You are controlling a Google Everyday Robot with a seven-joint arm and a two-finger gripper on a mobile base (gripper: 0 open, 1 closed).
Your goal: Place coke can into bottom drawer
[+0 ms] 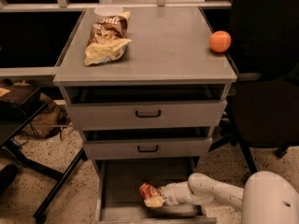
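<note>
The bottom drawer [122, 181] of the grey cabinet is pulled open, showing its flat grey floor. My gripper [155, 197] reaches in from the right on a white arm and is shut on the coke can [148, 191], a small red-orange can. The can lies tilted between the fingers, low over the drawer floor near its front middle. I cannot tell whether it touches the floor.
On the cabinet top lie a brown-and-yellow chip bag [106, 37] at back left and an orange fruit [219, 41] at the right edge. The two upper drawers [147, 114] are slightly ajar. A black chair [264, 106] stands right; table legs and cables lie left.
</note>
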